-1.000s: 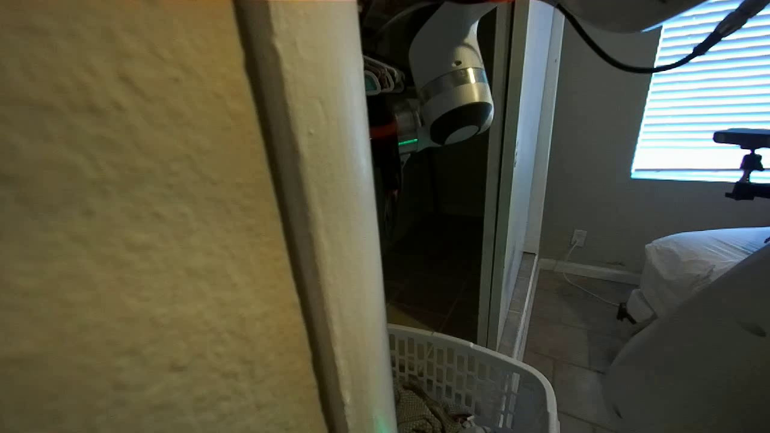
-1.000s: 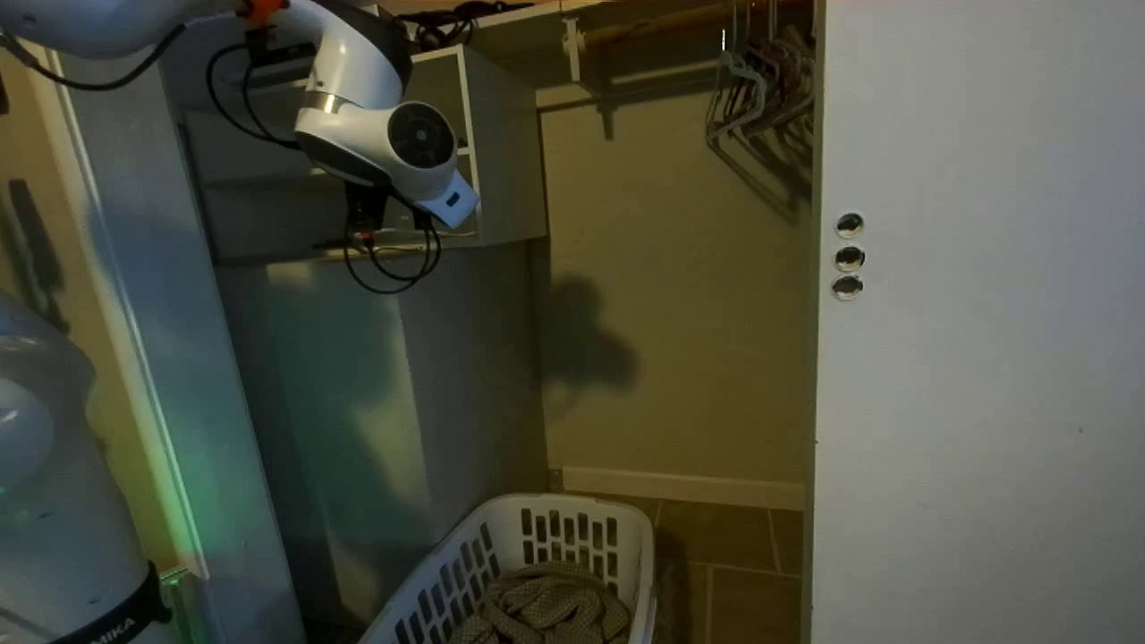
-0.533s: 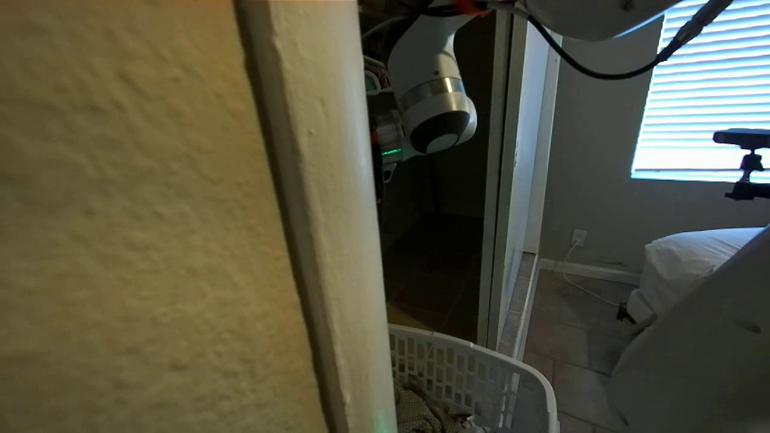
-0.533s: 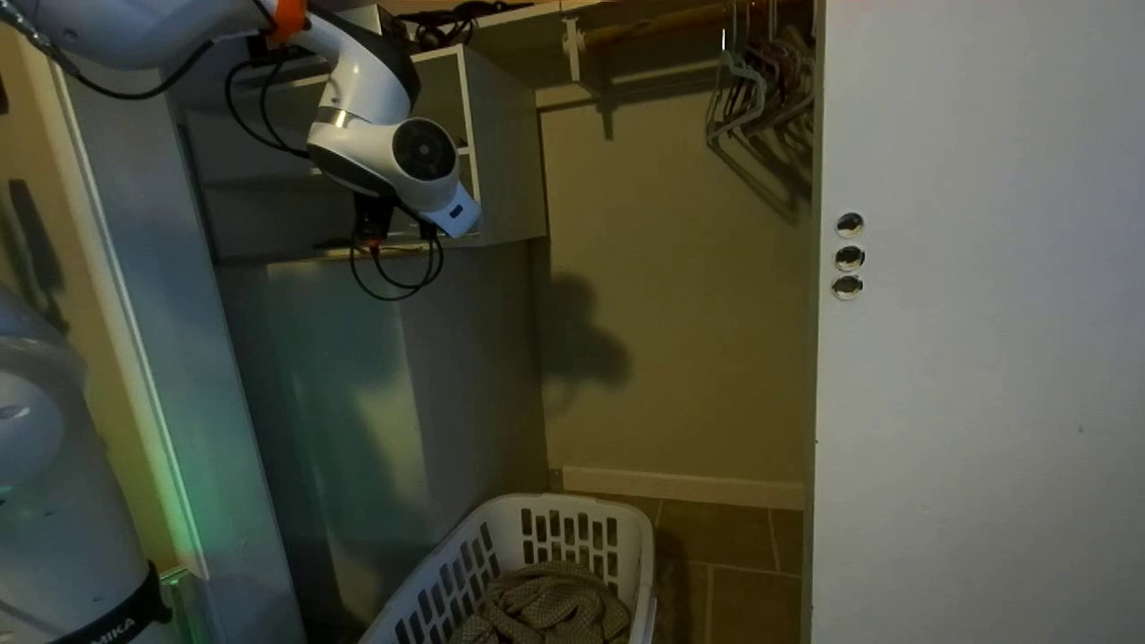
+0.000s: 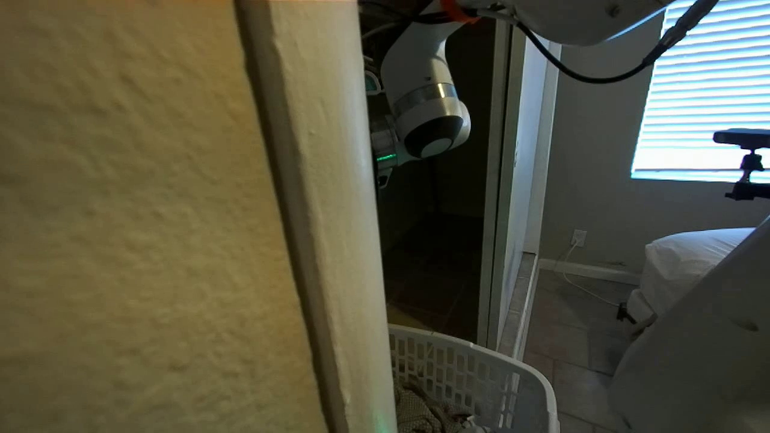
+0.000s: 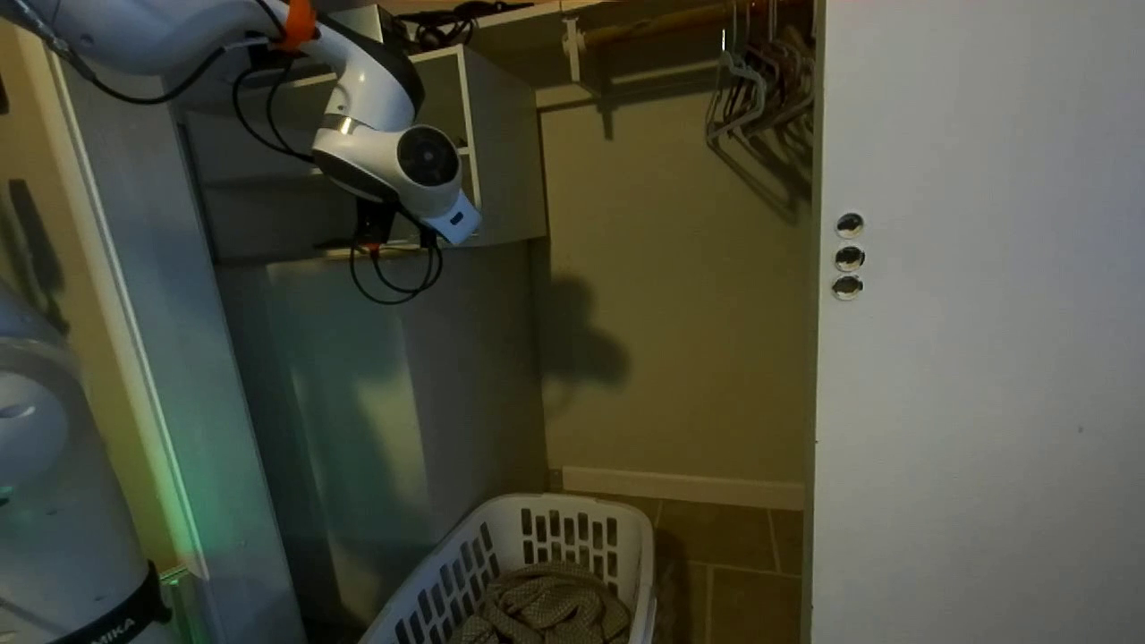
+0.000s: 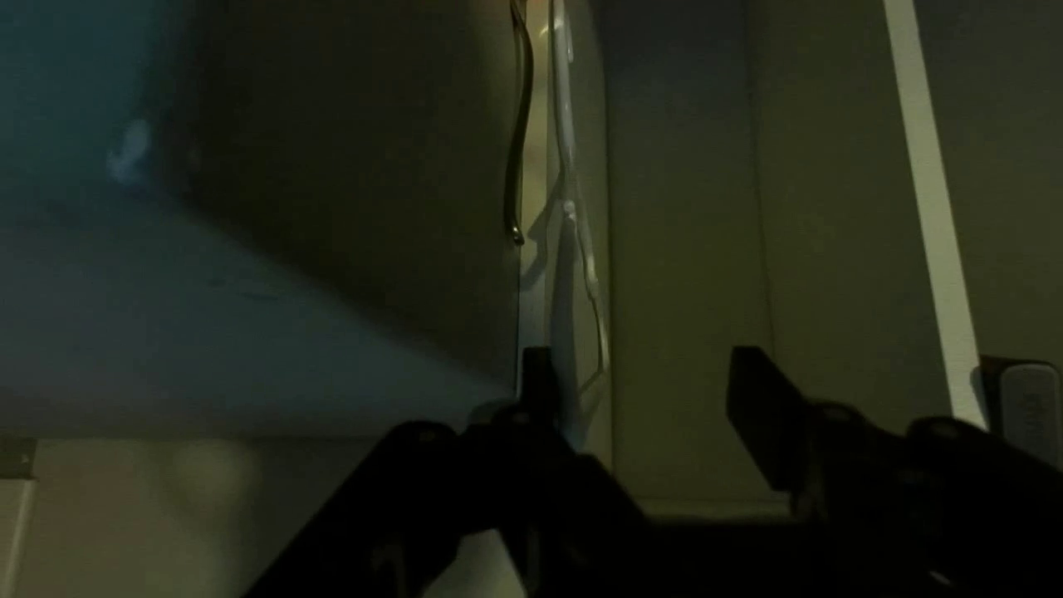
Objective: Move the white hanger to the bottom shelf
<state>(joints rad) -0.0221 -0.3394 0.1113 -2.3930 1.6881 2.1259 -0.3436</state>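
Note:
In the wrist view a white hanger (image 7: pixel 565 116) lies along the pale bottom shelf (image 7: pixel 532 307), seen nearly edge-on. My gripper (image 7: pixel 644 357) is open, its two dark fingers well apart. One finger (image 7: pixel 540 382) overlaps the shelf strip in the picture; the other finger (image 7: pixel 760 399) is out over the dark space above the shelf. The hanger's near end shows in the gap, close to the first finger and not clamped; whether it touches that finger I cannot tell. In both exterior views the arm or the wall post mostly hides the gripper, and this hanger cannot be made out.
A thin brown metal rod (image 7: pixel 516 149) runs beside the shelf edge. A higher shelf edge (image 7: pixel 930 208) carries a small labelled object (image 7: pixel 1028 403). Several hangers (image 6: pixel 747 98) hang from the rod. A white laundry basket (image 6: pixel 640 581) with cloth stands below, near the sliding door (image 6: pixel 975 376).
The arm has sunk a little; it shifts slightly right in an exterior view and left, behind the wall post, in an exterior view. Basket and hanging hangers stay put.

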